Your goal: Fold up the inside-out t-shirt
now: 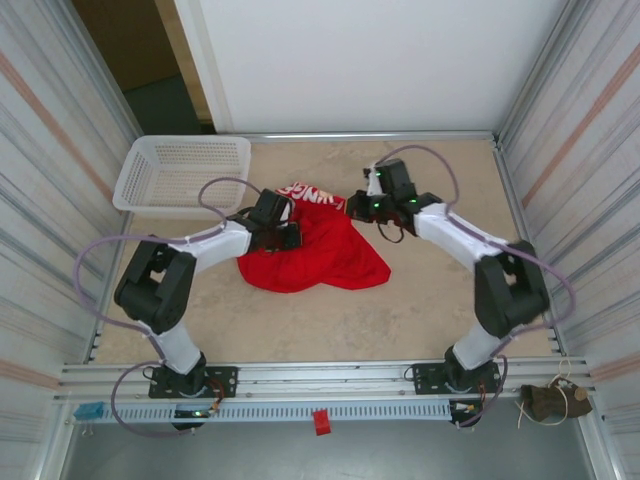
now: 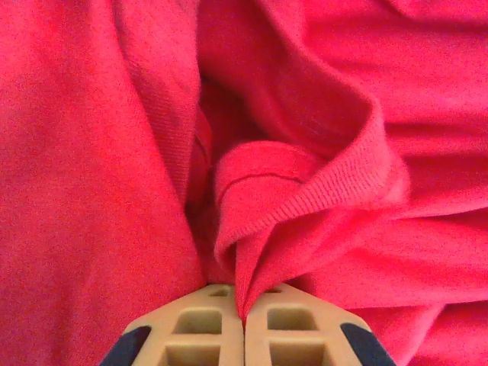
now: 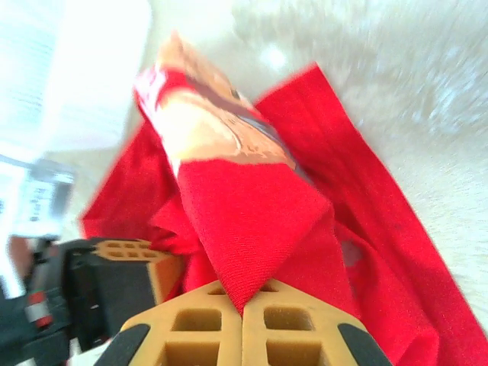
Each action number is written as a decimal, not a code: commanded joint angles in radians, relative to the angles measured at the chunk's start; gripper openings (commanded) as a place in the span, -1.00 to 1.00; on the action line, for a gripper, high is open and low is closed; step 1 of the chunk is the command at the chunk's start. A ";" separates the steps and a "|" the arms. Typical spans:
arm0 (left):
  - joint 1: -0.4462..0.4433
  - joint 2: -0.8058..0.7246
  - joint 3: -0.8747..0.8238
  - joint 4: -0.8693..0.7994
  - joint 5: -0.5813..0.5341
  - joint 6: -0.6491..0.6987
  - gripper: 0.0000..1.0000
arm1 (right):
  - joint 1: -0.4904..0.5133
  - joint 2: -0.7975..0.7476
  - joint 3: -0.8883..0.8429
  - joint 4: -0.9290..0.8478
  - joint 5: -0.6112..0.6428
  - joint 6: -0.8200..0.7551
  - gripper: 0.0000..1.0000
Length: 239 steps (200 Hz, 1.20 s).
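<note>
As far as visible, found shirt (image 1: pixel 320 258) crumpled mid-table near basket (image 1: pixel 180 172). Noted left gripper (image 2: pixel 244 316) clamped on ribbed fold, right gripper (image 3: pixel 242 305) clamped on printed corner. Judged no fold done; flattening, folding all left.

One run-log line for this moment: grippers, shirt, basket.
left gripper: shut on bright red fabric t-shirt fold | right gripper: shut on shirt edge | shirt: crumpled on table, unfolded | white plastic mesh basket: far-left corner
</note>
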 commanded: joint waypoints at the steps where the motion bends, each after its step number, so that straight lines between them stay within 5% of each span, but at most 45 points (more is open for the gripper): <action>1: -0.005 -0.148 -0.046 0.099 0.089 -0.038 -1.00 | -0.035 -0.156 -0.045 -0.024 -0.011 0.009 -1.00; 49: -0.003 -0.355 -0.177 0.310 0.192 -0.094 -1.00 | -0.075 -0.355 -0.167 -0.100 0.042 -0.024 -1.00; 73: 0.008 -0.345 -0.146 0.168 0.133 -0.060 -1.00 | -0.093 -0.391 -0.241 -0.046 0.006 0.015 -1.00; 91: 0.026 -0.323 -0.141 0.075 0.066 -0.051 -0.12 | -0.093 -0.390 -0.261 -0.018 -0.033 0.018 -1.00; 115: 0.012 -0.334 -0.150 0.038 -0.024 0.002 0.12 | -0.093 -0.382 -0.255 -0.011 -0.065 0.002 -1.00; 192: -0.258 -0.145 0.066 -0.008 -0.181 0.403 0.26 | -0.089 -0.359 -0.211 -0.024 -0.102 -0.016 -1.00; 239: -0.307 -0.014 0.112 0.030 -0.167 0.462 0.27 | -0.087 -0.355 -0.197 -0.028 -0.103 -0.015 -1.00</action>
